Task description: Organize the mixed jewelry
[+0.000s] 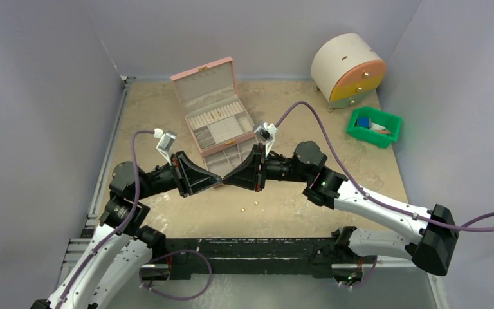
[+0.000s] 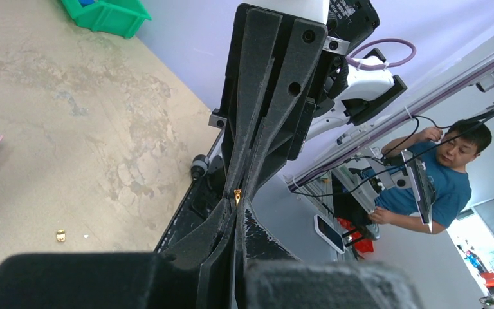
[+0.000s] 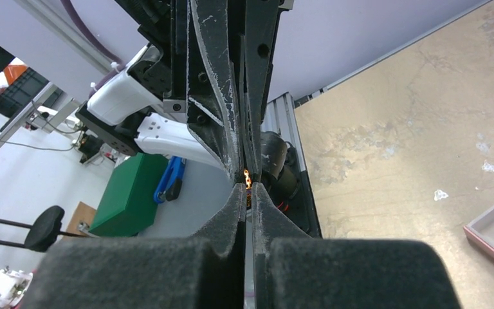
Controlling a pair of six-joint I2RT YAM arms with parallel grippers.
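Our left hand (image 1: 219,181) reaches in from the left side of the bench (image 1: 296,215) with its jaws pressed together. At its very tip sits a tiny gold piece (image 2: 237,195), which we take to be one item of the mixed jewelry. Our right hand (image 1: 228,181) comes from the other side, also fully closed, and its tip meets the left tip nose to nose on that same piece. Both wrist views show the gold speck exactly at the junction. We cannot tell which hand really carries it.

The two hands lie along one line running left to right, held above the bench at about mid-depth. The piece is thus dead ahead of each hand, and neither is nearer. We judge this to be a handover, so one hand must let go before the other draws back along that line.

Just beyond the tips, toward the far edge, the open pink box (image 1: 207,82) shows its compartments, with nothing between it and the hands. Two loose gold beads (image 1: 242,208) rest on the bench nearer the near edge. A round cream drum (image 1: 348,69) stands at the far right corner, with the green bin (image 1: 374,127) by the right edge.
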